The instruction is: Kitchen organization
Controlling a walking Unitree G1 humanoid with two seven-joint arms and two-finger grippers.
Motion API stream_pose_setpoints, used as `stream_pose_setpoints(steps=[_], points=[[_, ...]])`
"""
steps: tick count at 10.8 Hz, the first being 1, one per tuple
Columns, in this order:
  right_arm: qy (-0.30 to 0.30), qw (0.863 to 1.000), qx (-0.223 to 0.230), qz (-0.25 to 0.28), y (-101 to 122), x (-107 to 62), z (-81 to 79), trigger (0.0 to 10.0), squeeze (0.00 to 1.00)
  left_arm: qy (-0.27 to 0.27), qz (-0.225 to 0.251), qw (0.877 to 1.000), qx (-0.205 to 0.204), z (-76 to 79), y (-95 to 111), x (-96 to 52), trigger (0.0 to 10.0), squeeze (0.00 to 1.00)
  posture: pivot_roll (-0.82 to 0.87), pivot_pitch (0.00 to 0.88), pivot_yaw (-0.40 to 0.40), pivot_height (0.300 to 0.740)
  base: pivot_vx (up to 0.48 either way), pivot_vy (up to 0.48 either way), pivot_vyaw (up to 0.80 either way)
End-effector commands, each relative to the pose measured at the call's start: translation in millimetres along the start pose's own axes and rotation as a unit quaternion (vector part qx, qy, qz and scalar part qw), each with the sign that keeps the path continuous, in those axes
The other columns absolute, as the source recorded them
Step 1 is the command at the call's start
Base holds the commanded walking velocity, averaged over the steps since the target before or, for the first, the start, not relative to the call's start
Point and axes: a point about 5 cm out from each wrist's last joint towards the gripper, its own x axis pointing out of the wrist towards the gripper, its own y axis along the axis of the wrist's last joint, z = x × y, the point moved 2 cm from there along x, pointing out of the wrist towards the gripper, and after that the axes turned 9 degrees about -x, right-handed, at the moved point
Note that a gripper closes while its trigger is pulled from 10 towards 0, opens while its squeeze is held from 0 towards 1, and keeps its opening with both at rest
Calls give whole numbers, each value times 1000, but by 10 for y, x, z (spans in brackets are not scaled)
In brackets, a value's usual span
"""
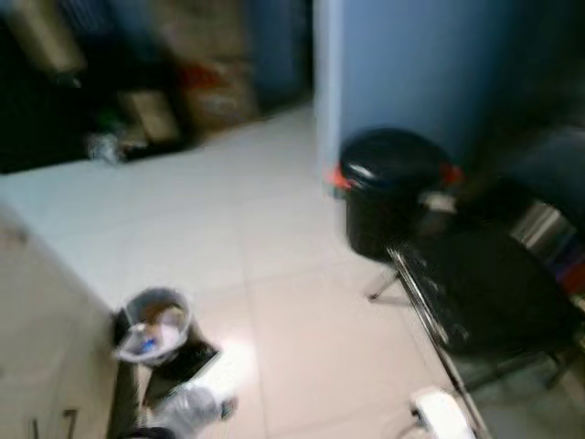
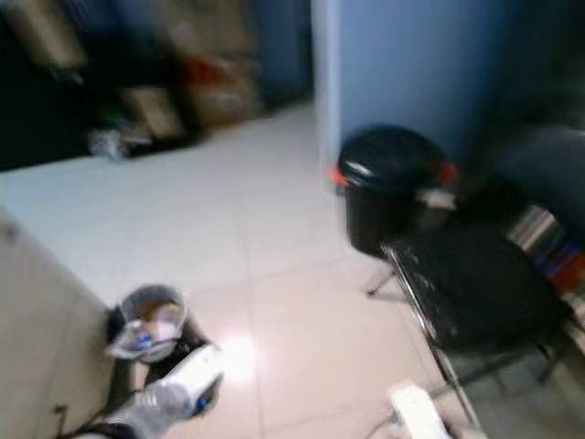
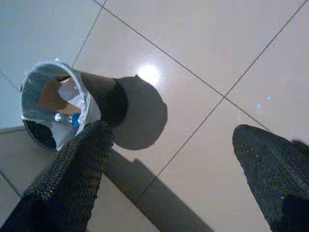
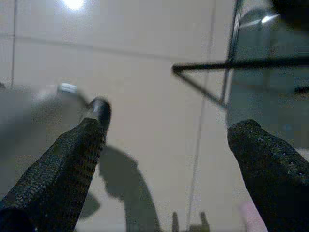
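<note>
Gaping wide: the left gripper (image 3: 169, 159) is seen with its two black fingers (image 3: 72, 174) spread far apart over the tiled floor (image 3: 203, 58), and nothing is held between them.
Right gripper (image 4: 164, 159): its fingers (image 4: 67, 164) are likewise set wide apart above the floor, with nothing gripped.
Small bin (image 3: 58, 104): a lined waste bin with scraps inside is seen just beyond the left gripper's finger; in the head views it (image 1: 154, 325) stands on the floor beside a pale cabinet (image 1: 41, 357).
Chair (image 1: 484, 293): a black seat on thin metal legs is placed at the robot's right; part of its frame (image 4: 227, 65) is seen past the right gripper.
Large bin (image 1: 393, 187): a black lidded bin with red side clips is set against a blue wall (image 1: 402, 64), just behind the chair.
Far side: dark, blurred clutter (image 1: 155, 101) is piled along the floor's far edge; what it holds cannot be told.
</note>
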Motion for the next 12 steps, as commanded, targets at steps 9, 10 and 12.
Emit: stream_pose_setpoints(steps=[9, 10, 12], points=[[-9, 998, 60, 31, 309, 57, -205, 10000, 0, 17, 0, 987, -158, -95, -37, -8, 10000, 0, -69, 0, 87, 740, 0, 0, 267], [-23, 995, 93, 26, 289, 55, -202, 10000, 0, 18, -5, 983, -184, -93, -18, -3, 10000, 0, -69, 0, 87, 740, 0, 0, 0], [-26, 993, 113, 23, 280, 55, -213, 10000, 0, 10, -15, 972, -236, -79, -3, 3, 10000, 0, -74, 0, 90, 740, 0, 0, 0]])
